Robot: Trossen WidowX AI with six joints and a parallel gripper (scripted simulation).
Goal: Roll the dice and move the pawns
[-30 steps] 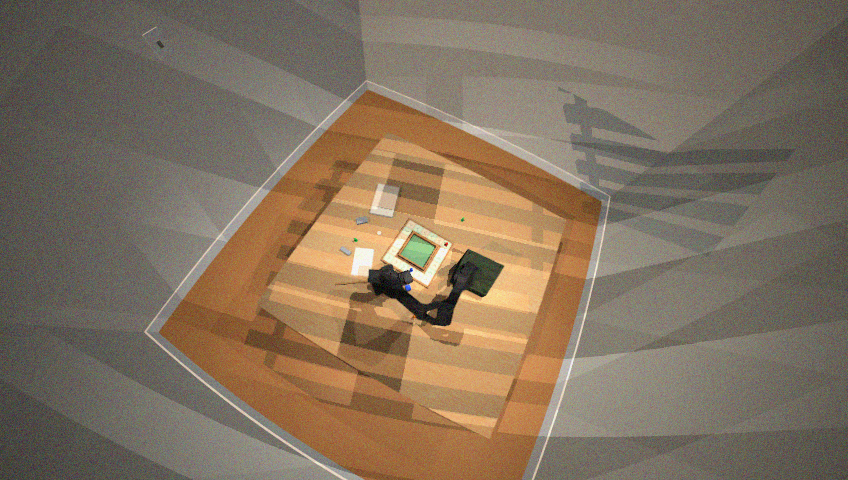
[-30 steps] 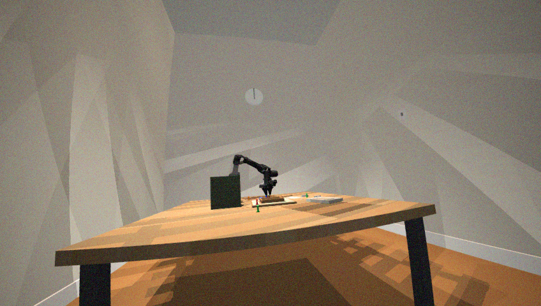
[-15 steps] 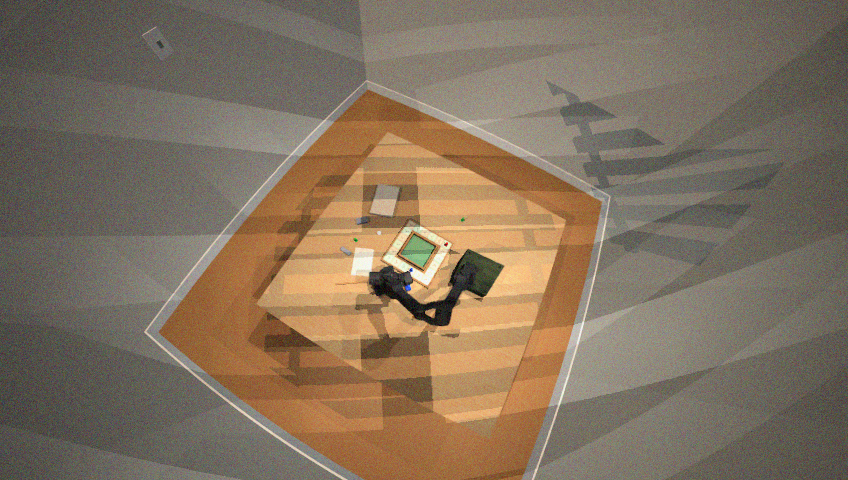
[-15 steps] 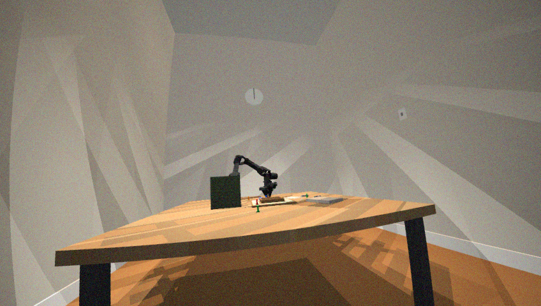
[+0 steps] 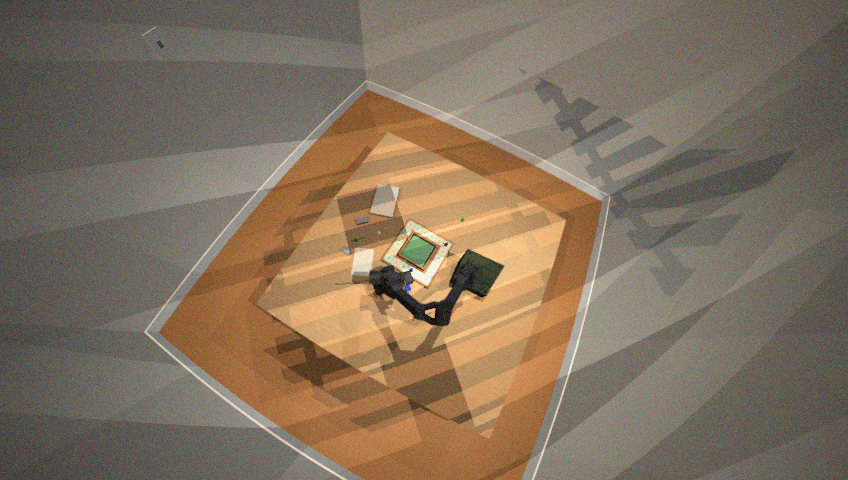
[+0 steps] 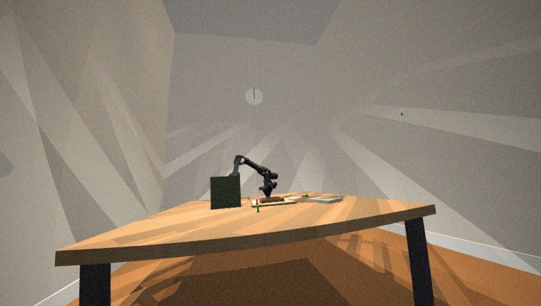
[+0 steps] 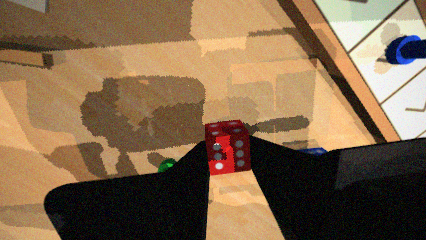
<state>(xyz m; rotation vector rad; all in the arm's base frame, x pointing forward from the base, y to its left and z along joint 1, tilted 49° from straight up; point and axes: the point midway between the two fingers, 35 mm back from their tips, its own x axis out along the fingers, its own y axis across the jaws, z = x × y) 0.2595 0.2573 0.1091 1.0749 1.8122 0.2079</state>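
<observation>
My gripper (image 7: 225,144) (image 6: 268,196) is shut on the red die (image 7: 226,154), low over the table beside the board (image 5: 424,277). I cannot tell whether the die touches the table. The blue die (image 5: 408,287) (image 7: 314,151) lies close by, mostly hidden behind the right finger in the wrist view. The blue pawn (image 7: 403,49) (image 5: 410,270) stands on the board's near side. The red pawn (image 5: 445,244) (image 6: 256,201) stands at the board's right corner in the top view. The green-floored tray (image 5: 418,249) sits in the middle of the board and shows no die.
A green piece (image 7: 166,166) is partly hidden by the left finger. Another green piece (image 5: 462,220) (image 6: 258,208) stands beyond the board. Pale flat objects (image 5: 385,200) (image 5: 362,262) lie left of the board. The dark block (image 5: 490,270) (image 6: 225,192) is by the arm's base.
</observation>
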